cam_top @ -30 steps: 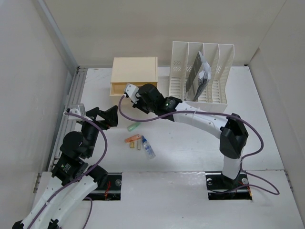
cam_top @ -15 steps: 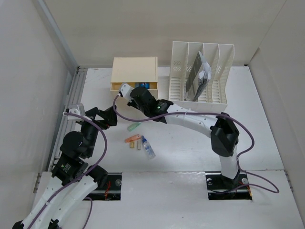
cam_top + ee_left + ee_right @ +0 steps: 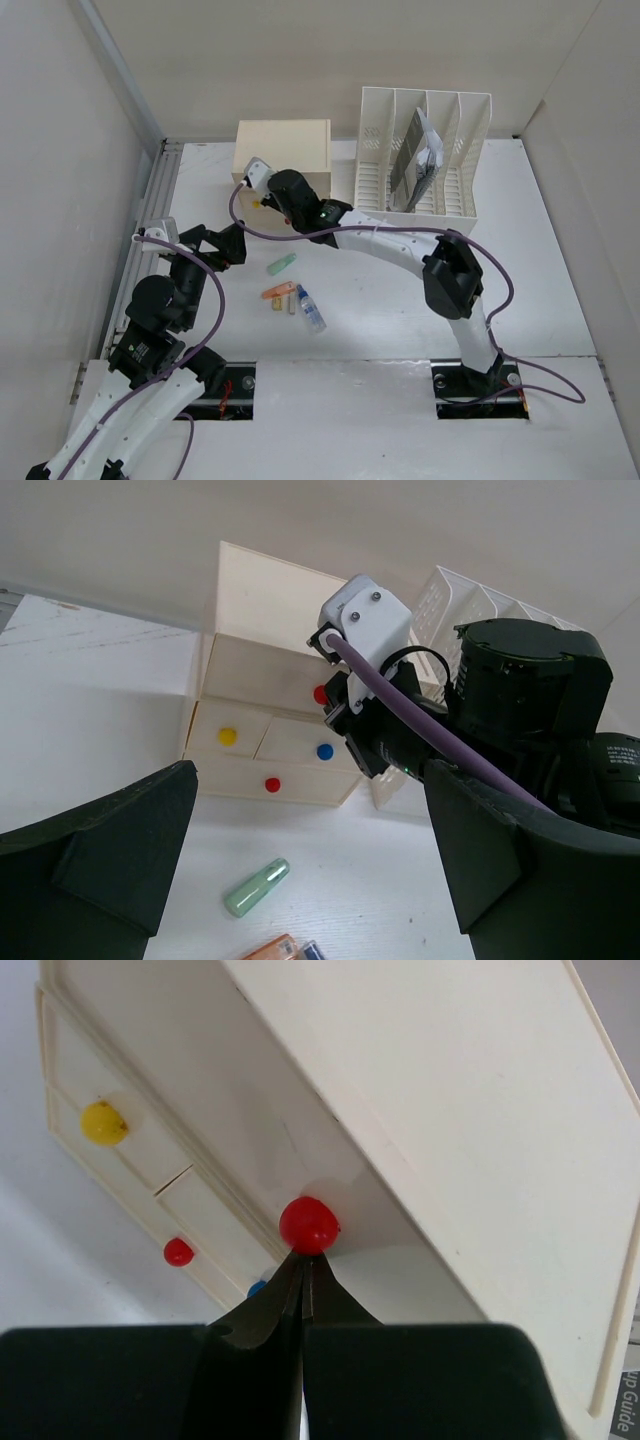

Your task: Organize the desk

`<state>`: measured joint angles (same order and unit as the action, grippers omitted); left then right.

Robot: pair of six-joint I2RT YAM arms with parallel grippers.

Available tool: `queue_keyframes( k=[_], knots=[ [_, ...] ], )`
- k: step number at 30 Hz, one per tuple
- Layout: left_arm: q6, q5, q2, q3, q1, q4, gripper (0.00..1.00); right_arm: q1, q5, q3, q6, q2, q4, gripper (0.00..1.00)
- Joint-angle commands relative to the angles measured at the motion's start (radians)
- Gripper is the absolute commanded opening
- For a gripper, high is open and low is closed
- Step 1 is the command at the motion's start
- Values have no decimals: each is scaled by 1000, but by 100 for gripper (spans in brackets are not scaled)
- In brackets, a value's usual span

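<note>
The desk [image 3: 540, 260] is a white tabletop. The cream drawer box [image 3: 283, 148] stands at its back, with all drawers pushed in. My right gripper [image 3: 262, 195] is at the box's front. In the right wrist view its jaws [image 3: 303, 1265] are shut, with the tips touching the underside of the top drawer's red knob [image 3: 308, 1225]. My left gripper [image 3: 228, 243] is open and empty, hovering left of a green tube [image 3: 281, 265]. The tube lies between its fingers in the left wrist view [image 3: 256, 887].
An orange item [image 3: 277, 292] and a small blue-capped bottle [image 3: 310, 309] lie together near the middle front. A white slotted file rack [image 3: 420, 150] holding papers stands at the back right. A ribbed rail [image 3: 150, 215] runs along the left edge.
The top drawer was pulled out and is now closed. My right gripper moved back toward the box with it. The left arm has barely moved.
</note>
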<state>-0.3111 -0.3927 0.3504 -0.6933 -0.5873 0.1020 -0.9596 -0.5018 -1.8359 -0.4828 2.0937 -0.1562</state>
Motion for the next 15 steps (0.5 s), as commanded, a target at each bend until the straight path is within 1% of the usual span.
queue_keyframes(
  k=[1, 5, 6, 7, 8, 9, 10, 11, 12, 13, 14, 15],
  knots=[
    [6, 11, 1, -2, 0, -42, 95, 22, -50, -52, -17, 6, 86, 0],
    [6, 11, 1, -2, 0, -42, 95, 22, -50, -52, -28, 15, 95, 0],
    [6, 11, 1, -2, 0, -42, 95, 22, -29, -25, -28, -1, 95, 0],
    [6, 11, 1, -2, 0, -42, 95, 22, 4, -2, -28, -44, 86, 0],
    [6, 11, 1, -2, 0, -42, 95, 22, 104, 27, -43, -76, 75, 0],
    [6, 11, 1, -2, 0, -42, 95, 22, 162, 59, -43, -115, 64, 1],
    [6, 11, 1, -2, 0, -42, 95, 22, 234, 117, -57, -154, 23, 7],
    [6, 11, 1, 8, 0, -42, 95, 22, 299, 147, -57, -240, 8, 36],
    [6, 11, 1, 8, 0, -42, 95, 22, 383, 177, -57, -285, -3, 58],
    [15, 11, 1, 17, 0, -53, 95, 22, 414, 206, -57, -329, -12, 76],
    [15, 11, 1, 17, 0, -53, 95, 22, 434, 261, -57, -410, -13, 88],
    [15, 27, 16, 26, 0, -77, 95, 22, 434, 283, -57, -444, -22, 100]
  ],
)
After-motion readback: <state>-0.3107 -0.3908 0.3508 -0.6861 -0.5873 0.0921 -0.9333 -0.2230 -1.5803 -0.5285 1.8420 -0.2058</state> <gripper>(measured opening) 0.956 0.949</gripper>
